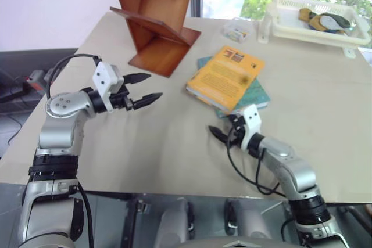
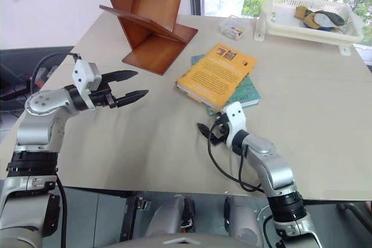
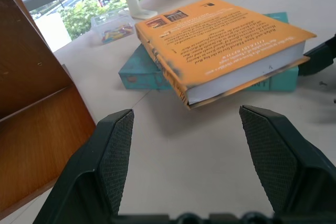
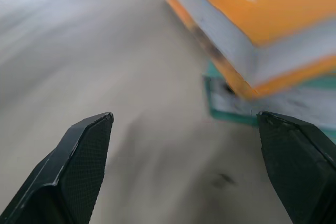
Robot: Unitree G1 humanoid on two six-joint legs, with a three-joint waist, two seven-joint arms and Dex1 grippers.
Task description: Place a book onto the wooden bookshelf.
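Where the beige matte surface (image 1: 174, 143) fills the head views, a window with green foliage lies beyond its far edge. Wooden bookshelf (image 1: 156, 15): polished reddish-brown boards set in slanted zigzags on a flat base, at 11 o'clock. White plastic basket (image 1: 314, 18): slotted walls, holding dark and yellowish items, at 1 o'clock. Book (image 1: 224, 76): thick orange-yellow paperback, small dark print too fine to read, small pictures along one cover edge, white page edges; it lies flat near centre, atop a thinner teal book (image 1: 256, 94), a small gap away from the bookshelf. Small clear box (image 1: 237, 29): between bookshelf and basket. Left gripper (image 1: 142, 89): textured black fingers spread, empty, at 9 o'clock. Right gripper (image 4: 189, 166): fingers apart, empty, just beside the book's near corner.
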